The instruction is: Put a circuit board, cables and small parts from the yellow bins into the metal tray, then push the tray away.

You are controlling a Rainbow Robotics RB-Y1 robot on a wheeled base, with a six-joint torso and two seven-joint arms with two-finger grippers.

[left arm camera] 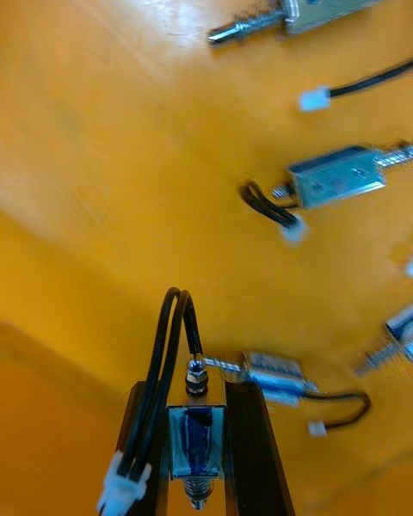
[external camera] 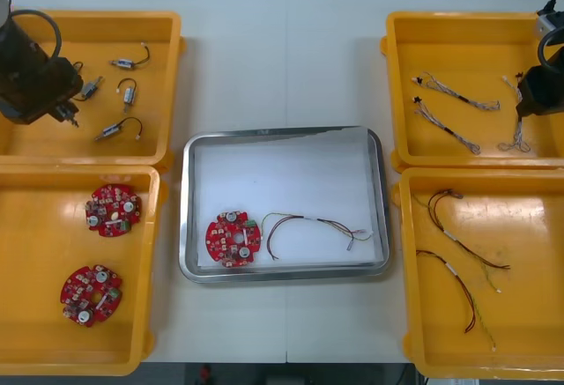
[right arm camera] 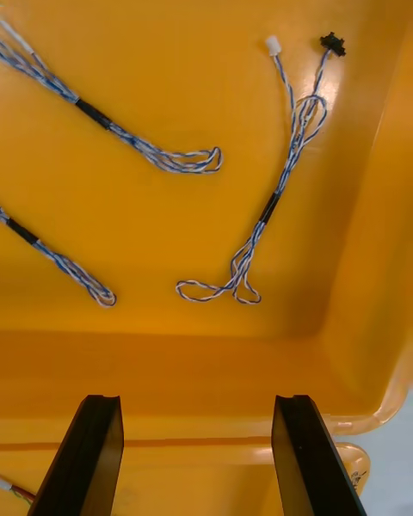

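My left gripper (left arm camera: pixel 196 396) is shut on a small metal part (left arm camera: pixel 196 440) whose looped black lead runs up past the fingers. It hangs over the far left yellow bin (external camera: pixel 163 24), above several other small metal parts (left arm camera: pixel 334 176). In the front view this gripper (external camera: pixel 67 114) is at that bin's left side. My right gripper (right arm camera: pixel 194 408) stands open over the far right yellow bin (external camera: pixel 458 24), just short of a blue and white cable (right arm camera: pixel 268 211). The metal tray (external camera: pixel 286 134) holds a red circuit board (external camera: pixel 233 239) and a red and yellow cable (external camera: pixel 317 226).
Two more circuit boards (external camera: pixel 114 210) lie in the near left bin (external camera: pixel 44 350). The near right bin (external camera: pixel 423 350) holds red and yellow cables (external camera: pixel 463 235). Two other blue and white cables (external camera: pixel 458 92) lie in the far right bin.
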